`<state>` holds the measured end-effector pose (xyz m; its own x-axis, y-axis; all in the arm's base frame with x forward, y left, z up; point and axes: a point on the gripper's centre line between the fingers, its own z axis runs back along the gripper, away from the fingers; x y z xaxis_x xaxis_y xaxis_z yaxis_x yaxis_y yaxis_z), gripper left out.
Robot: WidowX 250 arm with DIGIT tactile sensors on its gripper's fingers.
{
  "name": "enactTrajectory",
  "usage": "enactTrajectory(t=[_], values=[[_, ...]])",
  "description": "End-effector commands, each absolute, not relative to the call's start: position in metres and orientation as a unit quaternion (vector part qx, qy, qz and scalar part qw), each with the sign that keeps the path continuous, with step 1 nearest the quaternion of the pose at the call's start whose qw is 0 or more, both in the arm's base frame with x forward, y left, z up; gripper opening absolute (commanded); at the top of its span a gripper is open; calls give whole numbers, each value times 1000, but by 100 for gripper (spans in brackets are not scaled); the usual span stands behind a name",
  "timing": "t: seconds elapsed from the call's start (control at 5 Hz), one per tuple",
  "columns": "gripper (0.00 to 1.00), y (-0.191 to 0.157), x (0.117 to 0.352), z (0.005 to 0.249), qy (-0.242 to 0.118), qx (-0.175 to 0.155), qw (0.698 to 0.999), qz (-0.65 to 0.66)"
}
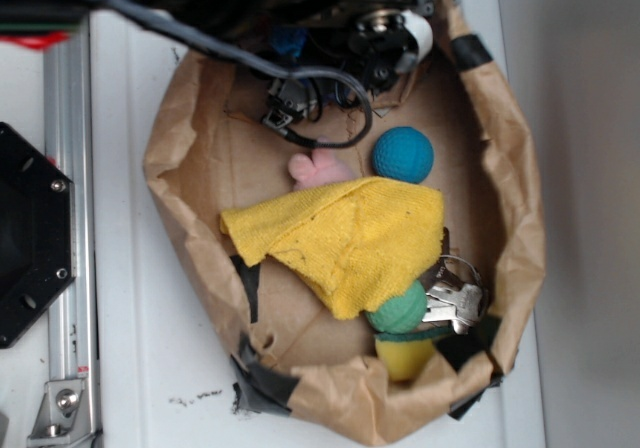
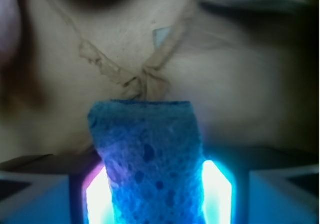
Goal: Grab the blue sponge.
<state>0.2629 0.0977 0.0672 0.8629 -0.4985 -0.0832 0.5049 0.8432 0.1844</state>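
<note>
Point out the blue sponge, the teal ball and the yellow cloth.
blue sponge (image 2: 150,159): wrist view, middle of its porous face.
teal ball (image 1: 403,154): exterior view, centre.
yellow cloth (image 1: 345,236): exterior view, middle of the fabric.

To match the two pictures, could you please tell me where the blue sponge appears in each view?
Exterior: the sponge shows only as a small blue patch at top centre, beside the black cable.
Wrist: the sponge fills the bottom centre, clamped between the lit fingers.
Shared landmark: the creased brown paper under it.
</note>
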Motion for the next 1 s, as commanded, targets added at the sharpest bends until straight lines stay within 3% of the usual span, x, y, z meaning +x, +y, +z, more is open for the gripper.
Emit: enactTrajectory(t=[0.0, 0.2, 0.4, 0.8], values=[[0, 2, 279, 189, -119, 115, 979, -118], [0, -18, 286, 230, -91, 72, 993, -29], [0, -10, 280, 233, -69, 16, 996, 63], [0, 7, 267, 226, -67, -17, 989, 129]])
